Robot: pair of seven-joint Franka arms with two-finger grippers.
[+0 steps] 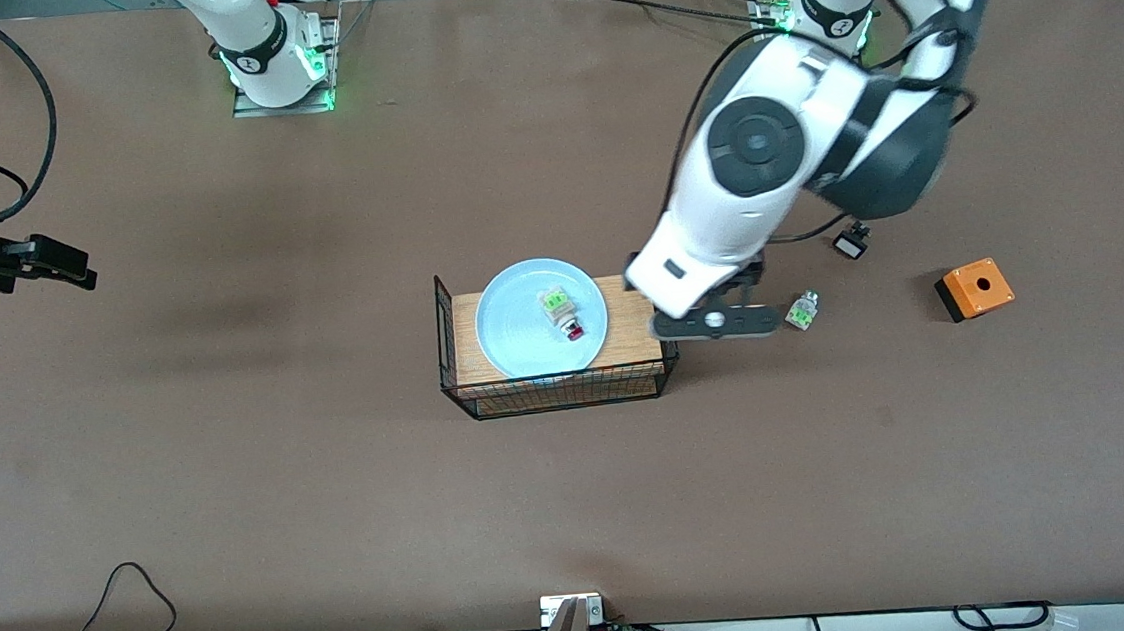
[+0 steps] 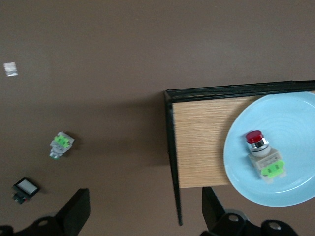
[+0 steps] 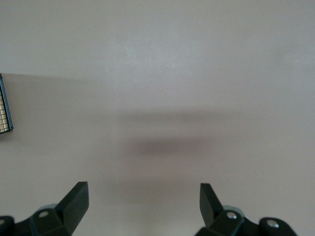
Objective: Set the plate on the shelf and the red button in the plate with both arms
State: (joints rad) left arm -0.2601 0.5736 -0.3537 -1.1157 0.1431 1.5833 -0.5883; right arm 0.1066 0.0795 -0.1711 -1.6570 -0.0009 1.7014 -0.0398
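The pale blue plate lies on a wooden board inside a black wire basket mid-table. The red button, white-bodied with a green marking and a red cap, lies on its side on the plate. It is also clear in the left wrist view as the red button on the plate. My left gripper hangs over the basket's end toward the left arm's side, open and holding nothing. My right gripper waits open over bare table at the right arm's end.
A white-green part lies on the table just past my left gripper, and a small black-and-white part lies farther from the front camera. An orange box with a hole sits toward the left arm's end. Cables run along the front edge.
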